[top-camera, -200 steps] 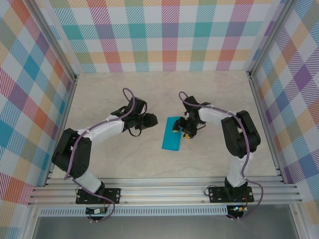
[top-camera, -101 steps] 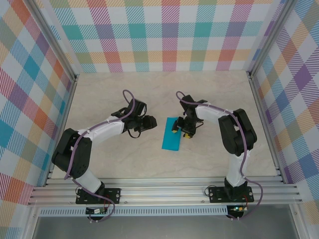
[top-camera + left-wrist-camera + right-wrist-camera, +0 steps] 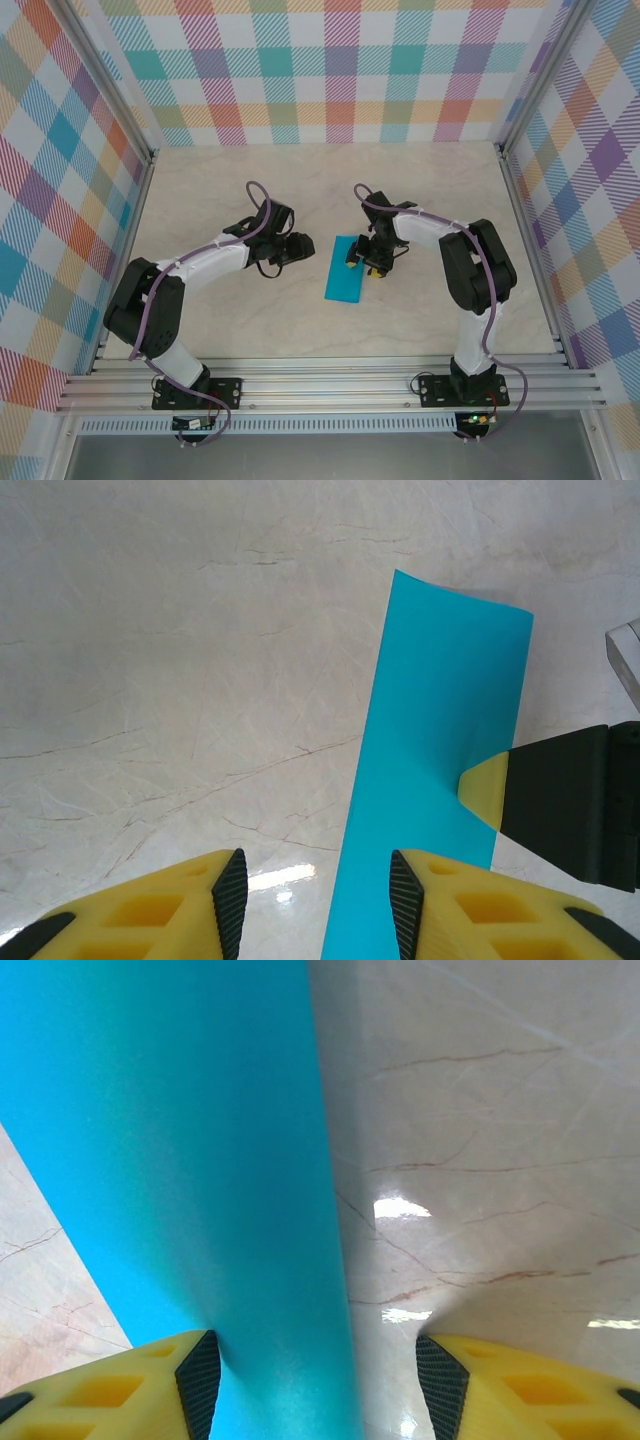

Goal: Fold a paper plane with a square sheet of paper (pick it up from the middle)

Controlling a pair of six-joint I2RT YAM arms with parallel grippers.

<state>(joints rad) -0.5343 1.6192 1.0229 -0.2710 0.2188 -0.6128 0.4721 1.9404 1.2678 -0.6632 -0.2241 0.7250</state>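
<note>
The square sheet of paper (image 3: 344,272) lies on the table as a long, narrow teal-blue rectangle, folded over, not in the shape of a paper plane. My right gripper (image 3: 363,262) is low at its upper right edge and open. In the right wrist view the paper (image 3: 180,1160) runs up between the fingers of the right gripper (image 3: 315,1360), its left pad against the sheet. My left gripper (image 3: 298,246) hovers just left of the sheet, open and holding nothing. In the left wrist view the paper (image 3: 440,730) passes under the right finger of the left gripper (image 3: 315,880), and a right gripper fingertip (image 3: 485,788) rests on the sheet.
The marble-patterned table (image 3: 250,190) is boxed in by plaid walls (image 3: 340,70) on three sides, with metal rails (image 3: 330,385) along the near edge. Bare tabletop lies behind and in front of the paper.
The right arm has shifted slightly left at the paper's edge. The left arm and the paper have stayed where they were.
</note>
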